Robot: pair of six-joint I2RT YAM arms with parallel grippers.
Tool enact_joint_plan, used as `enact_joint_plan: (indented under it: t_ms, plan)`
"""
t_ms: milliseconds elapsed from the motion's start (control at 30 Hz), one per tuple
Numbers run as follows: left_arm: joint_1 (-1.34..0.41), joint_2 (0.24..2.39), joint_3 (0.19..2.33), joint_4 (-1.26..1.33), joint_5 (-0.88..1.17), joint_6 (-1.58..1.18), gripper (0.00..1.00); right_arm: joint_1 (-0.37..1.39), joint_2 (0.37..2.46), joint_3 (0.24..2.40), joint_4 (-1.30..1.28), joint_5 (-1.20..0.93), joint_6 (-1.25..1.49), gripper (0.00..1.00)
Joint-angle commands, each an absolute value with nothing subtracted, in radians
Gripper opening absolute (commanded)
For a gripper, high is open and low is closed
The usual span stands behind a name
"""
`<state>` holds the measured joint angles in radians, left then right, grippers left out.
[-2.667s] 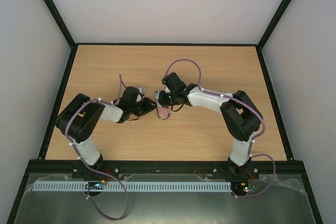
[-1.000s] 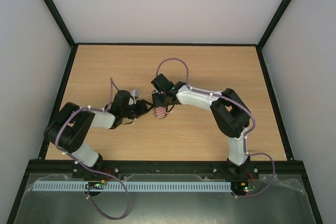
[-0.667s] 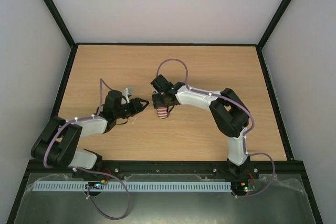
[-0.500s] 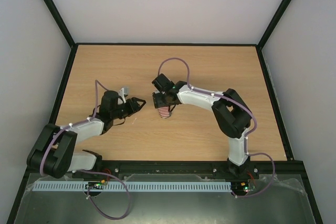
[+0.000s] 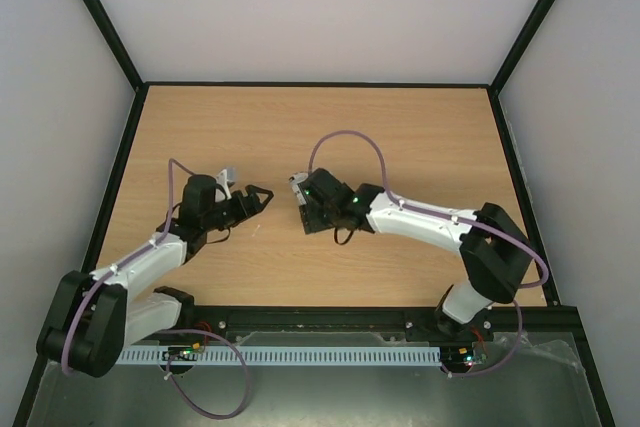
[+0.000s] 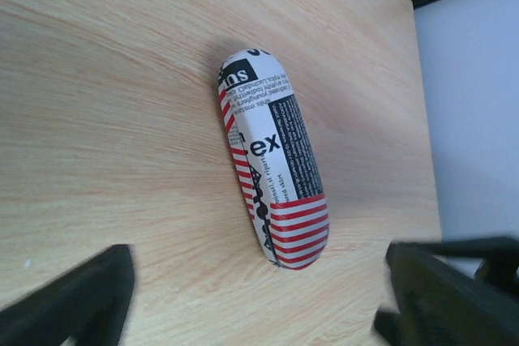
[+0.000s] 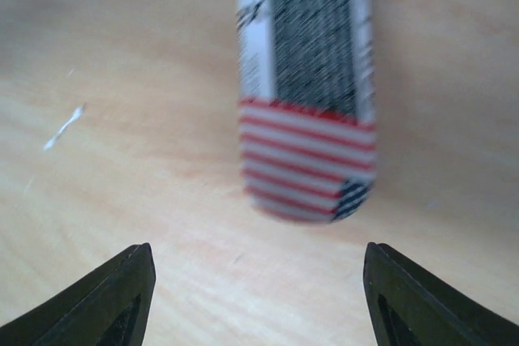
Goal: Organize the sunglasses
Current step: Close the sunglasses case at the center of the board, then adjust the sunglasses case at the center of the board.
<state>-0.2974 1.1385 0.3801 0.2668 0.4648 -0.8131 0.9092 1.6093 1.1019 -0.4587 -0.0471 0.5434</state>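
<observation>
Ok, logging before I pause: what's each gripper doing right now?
Left gripper: open, empty; the flag-printed case lies free ahead of it.
Right gripper: open, empty.

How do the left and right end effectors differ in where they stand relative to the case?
The left end effector stands apart from the case; the right end effector hovers at its striped end, hiding most of it from above. The left wrist view shows the whole case; the right wrist view only one end, blurred. Both are open, holding nothing.
</observation>
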Motion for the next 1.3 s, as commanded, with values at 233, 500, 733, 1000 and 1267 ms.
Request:
enact_joint_plan:
  t_ms: [233, 500, 733, 1000, 1267]
  plan:
    - [-0.290, 0.960, 0.430, 0.025, 0.363, -0.753, 0.99, 1.031, 1.696, 1.029, -0.208, -0.168, 0.694, 0.62]
    - [-0.290, 0.913, 0.431, -0.026, 0.342, -0.750, 0.99, 1.024, 1.876, 1.162, -0.254, -0.098, 0.683, 0.62]
    - [-0.291, 0.901, 0.437, -0.036, 0.336, -0.749, 0.99, 0.969, 1.844, 1.104, -0.274, -0.028, 0.690, 0.62]
    - [-0.291, 0.906, 0.438, -0.032, 0.326, -0.737, 0.99, 0.905, 1.780, 1.056, -0.288, -0.002, 0.666, 0.62]
    - [-0.290, 0.904, 0.442, -0.045, 0.305, -0.729, 0.99, 0.903, 1.795, 1.074, -0.282, -0.018, 0.668, 0.62]
